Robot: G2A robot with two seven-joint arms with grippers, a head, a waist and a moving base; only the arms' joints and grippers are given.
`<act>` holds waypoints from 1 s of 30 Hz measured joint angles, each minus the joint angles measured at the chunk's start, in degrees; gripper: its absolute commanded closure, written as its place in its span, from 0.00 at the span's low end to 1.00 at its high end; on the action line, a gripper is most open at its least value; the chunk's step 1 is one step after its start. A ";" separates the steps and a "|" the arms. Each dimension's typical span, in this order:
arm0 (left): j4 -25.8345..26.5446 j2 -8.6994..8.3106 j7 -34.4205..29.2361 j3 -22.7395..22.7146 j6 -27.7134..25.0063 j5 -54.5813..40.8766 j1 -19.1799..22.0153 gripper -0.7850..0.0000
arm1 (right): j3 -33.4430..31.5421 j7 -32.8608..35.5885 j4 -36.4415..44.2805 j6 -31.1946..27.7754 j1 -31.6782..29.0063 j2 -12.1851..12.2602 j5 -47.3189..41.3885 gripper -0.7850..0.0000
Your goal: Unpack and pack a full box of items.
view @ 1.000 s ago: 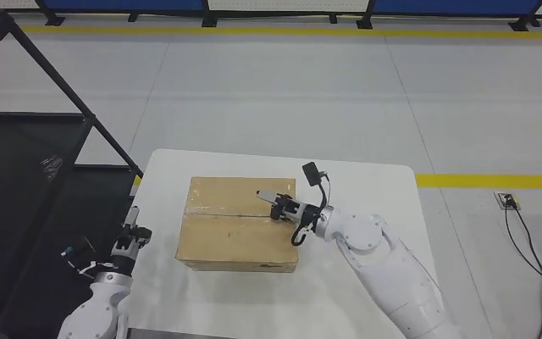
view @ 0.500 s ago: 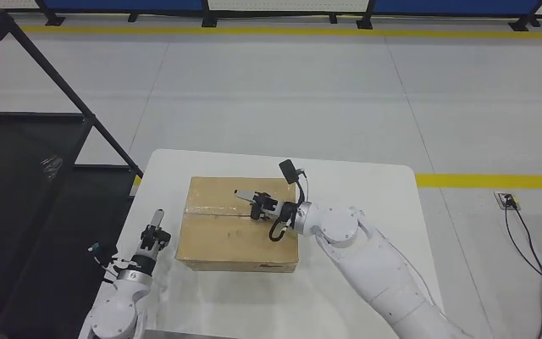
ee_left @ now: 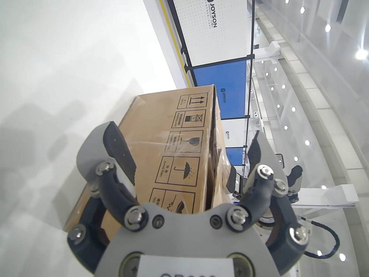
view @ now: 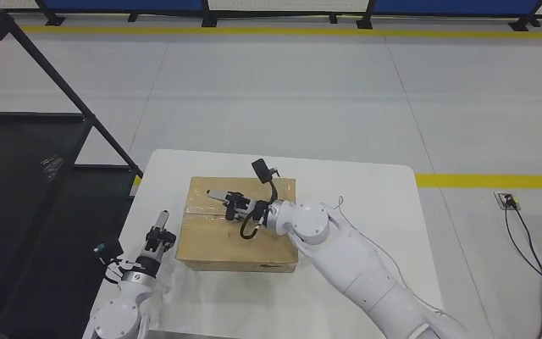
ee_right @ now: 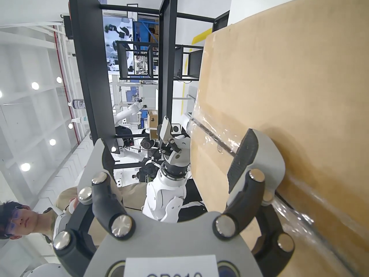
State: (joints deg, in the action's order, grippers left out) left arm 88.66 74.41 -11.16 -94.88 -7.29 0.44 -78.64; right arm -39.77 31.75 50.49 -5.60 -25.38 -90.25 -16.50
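While left pincer (ee_left: 184,139) and right pincer (ee_right: 177,148) gape empty, glossy tape (ee_right: 297,217) seals the cardboard box (view: 237,230).

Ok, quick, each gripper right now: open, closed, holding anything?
Left gripper: open, empty, beside the cardboard box.
Right gripper: open, empty, one finger against the box top.

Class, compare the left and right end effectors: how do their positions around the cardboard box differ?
The right end effector is over the box top, at its taped seam; the left end effector is beside the box's end wall. One right finger seems to touch cardboard; the left appears clear. Both are open and empty.
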 measured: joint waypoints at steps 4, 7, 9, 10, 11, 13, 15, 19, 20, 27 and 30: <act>0.00 -0.05 -0.31 0.01 -0.16 -0.49 -0.01 0.00 | 2.24 -2.83 -2.47 -0.27 1.42 -2.31 -0.48 0.00; -0.05 -0.10 -0.63 0.01 -0.32 -0.70 0.00 0.00 | 3.79 -4.91 -4.37 -0.54 2.34 -4.16 -0.95 0.00; -0.19 -0.13 -0.71 0.04 -0.37 -0.77 0.02 0.00 | 4.72 -5.96 -5.84 -0.89 2.96 -5.45 -1.38 0.00; -0.28 -0.15 -0.73 0.04 -0.37 -0.83 0.05 0.00 | 5.06 -6.35 -6.49 -1.08 3.23 -6.00 -1.61 0.00; -0.46 -0.16 -0.74 0.02 -0.42 -0.97 0.11 0.00 | 5.44 -6.79 -7.36 -1.44 3.54 -6.72 -1.98 0.00; -0.82 -0.19 -0.69 -0.16 -0.44 -1.23 0.22 0.00 | 5.90 -7.23 -8.66 -2.24 3.93 -7.76 -2.64 0.00; -1.33 -0.23 -0.22 -0.52 -0.43 -1.64 0.39 0.00 | 6.36 -7.34 -10.16 -3.33 4.33 -8.90 -3.30 0.00; -2.44 -0.29 0.95 -1.52 -0.18 -2.73 0.73 0.00 | 7.01 -7.18 -12.96 -4.70 5.13 -10.89 -4.23 0.00; -2.82 -0.32 1.29 -1.91 -0.15 -3.07 0.82 0.00 | 7.15 -6.82 -13.77 -5.05 5.37 -11.47 -4.57 0.00; -4.83 -0.60 1.44 -4.00 -0.24 -4.71 1.16 0.00 | 7.37 -4.78 -18.28 -7.44 6.73 -14.31 -5.83 0.00; -5.25 -0.70 1.14 -4.42 -0.43 -5.03 1.19 0.00 | 7.17 -4.85 -20.07 -8.58 7.10 -15.30 -6.11 0.00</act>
State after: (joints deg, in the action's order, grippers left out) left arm 83.41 73.71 -10.02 -99.31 -7.72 -4.59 -77.46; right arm -32.60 26.90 30.42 -14.18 -18.28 -105.55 -22.61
